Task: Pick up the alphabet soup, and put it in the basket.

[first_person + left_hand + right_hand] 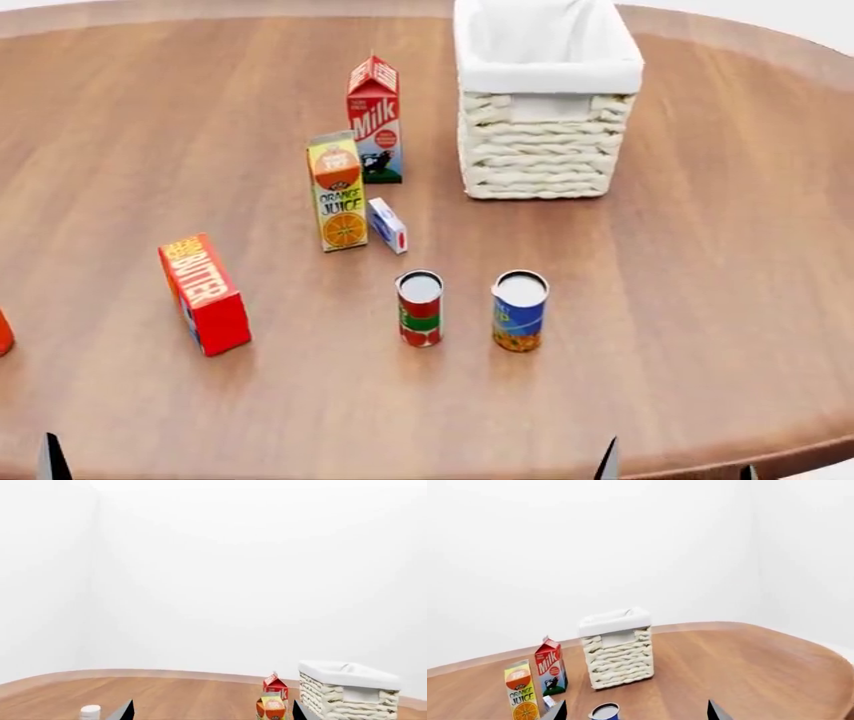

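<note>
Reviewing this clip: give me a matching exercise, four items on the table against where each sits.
Things:
1. red butter box
2. red-and-white milk carton
3. cream woven wicker basket
4. blue-and-yellow tin can

Places:
A. far side of the table, right of the cartons
B. near edge, right of the red-and-green can
C. behind the orange juice carton
D. left part of the table, tilted

Pairs: 1-D, 2-C, 3-A, 4-B

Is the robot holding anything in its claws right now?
No, nothing. Both grippers' fingertips show empty and spread apart, and the red-and-green can stands untouched on the round wooden table.
</note>
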### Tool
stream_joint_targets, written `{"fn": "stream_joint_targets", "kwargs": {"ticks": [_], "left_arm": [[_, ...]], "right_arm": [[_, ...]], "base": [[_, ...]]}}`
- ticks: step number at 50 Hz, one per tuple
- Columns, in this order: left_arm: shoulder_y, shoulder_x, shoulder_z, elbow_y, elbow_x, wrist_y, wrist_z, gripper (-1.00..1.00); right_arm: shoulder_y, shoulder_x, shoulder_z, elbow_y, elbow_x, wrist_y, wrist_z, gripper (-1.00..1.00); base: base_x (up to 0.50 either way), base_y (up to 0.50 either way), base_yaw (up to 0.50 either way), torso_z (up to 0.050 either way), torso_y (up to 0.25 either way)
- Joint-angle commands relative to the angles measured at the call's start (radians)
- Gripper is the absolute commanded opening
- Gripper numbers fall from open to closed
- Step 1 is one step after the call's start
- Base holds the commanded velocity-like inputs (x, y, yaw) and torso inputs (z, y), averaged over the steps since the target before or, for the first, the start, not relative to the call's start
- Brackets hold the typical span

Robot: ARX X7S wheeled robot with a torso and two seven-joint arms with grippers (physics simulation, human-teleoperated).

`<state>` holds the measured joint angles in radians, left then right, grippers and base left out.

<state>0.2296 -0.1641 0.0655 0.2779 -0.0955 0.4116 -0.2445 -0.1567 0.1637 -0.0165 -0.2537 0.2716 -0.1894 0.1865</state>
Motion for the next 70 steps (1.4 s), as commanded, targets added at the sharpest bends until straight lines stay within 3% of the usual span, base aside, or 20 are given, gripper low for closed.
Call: {"fn": "stream_joint_targets", "kwargs": {"ticks": [1,52,63,70], "left_arm": [[0.003,-0.007,0.007,0.002,0.001,0.004,-0.012,1.0],[0.003,-0.038,0.03,0.006,-0.011,0.018,-0.05,1.0],[0.012,-0.047,0.034,0.016,-0.021,0.022,-0.054,1.0],[0.01,-0.047,0.037,0.014,-0.018,0.03,-0.06,1.0]], "right_arm": [[0.003,0.008,-0.004,0.0,0.011,0.005,0.01,1.0],[0.012,0.036,-0.037,0.013,0.035,-0.015,0.028,1.0],[0.001,0.019,-0.02,-0.002,0.008,-0.058,0.072,1.0],[-0.022,0.026,-0.046,0.004,0.016,-0.138,0.019,1.0]], "base": [[-0.01,-0.24,0.0,0.0,0.0],[-0.01,-0.24,0.0,0.0,0.0],[-0.01,-0.1,0.0,0.0,0.0],[0.12,0.0,0.0,0.0,0.0]]}}
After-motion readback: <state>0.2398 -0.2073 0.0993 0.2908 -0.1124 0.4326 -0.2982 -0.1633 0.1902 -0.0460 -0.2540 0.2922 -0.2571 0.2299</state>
